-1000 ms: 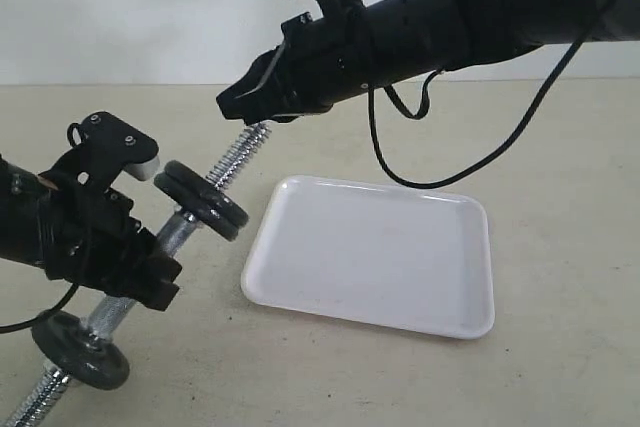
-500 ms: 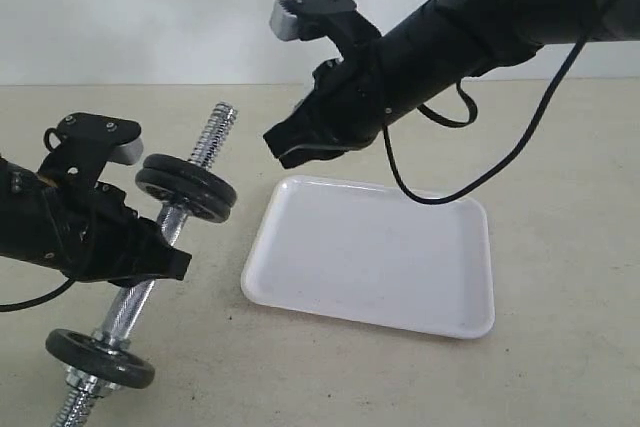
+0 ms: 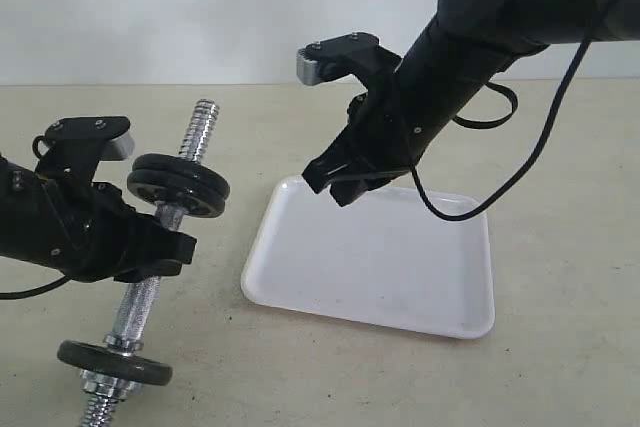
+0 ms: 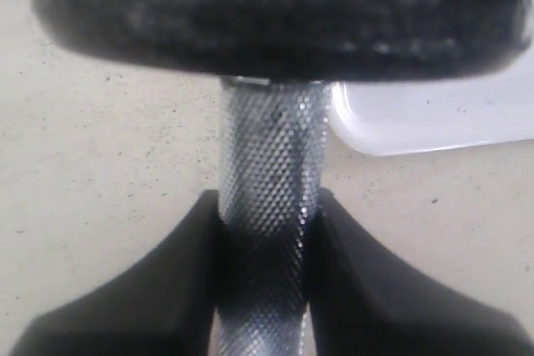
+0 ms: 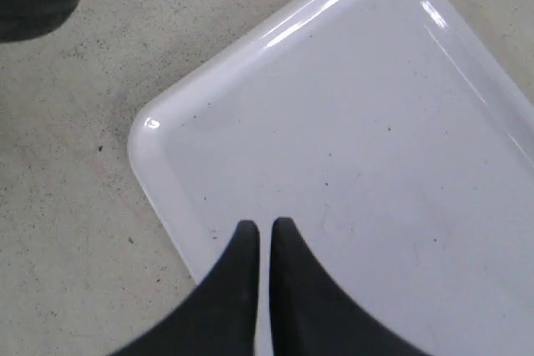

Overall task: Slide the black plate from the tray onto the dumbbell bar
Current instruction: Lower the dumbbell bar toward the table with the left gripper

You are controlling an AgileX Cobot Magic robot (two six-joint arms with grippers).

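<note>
Here, knurled chrome dumbbell bar (image 4: 269,156) clamped in left pincer (image 4: 265,203), right pincer (image 5: 257,228) together above white tray (image 5: 152,149)

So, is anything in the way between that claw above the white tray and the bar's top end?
Nothing visible. Open air lies between the right gripper, shut and empty over the tray, and the bare threaded end of the dumbbell bar. The tray holds nothing; black discs already sit on the bar.

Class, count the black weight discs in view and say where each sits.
3, it seems: two stacked discs high on the dumbbell bar, above the left gripper, one lower disc near its bottom end. None on the tray; the stack may hide more.
</note>
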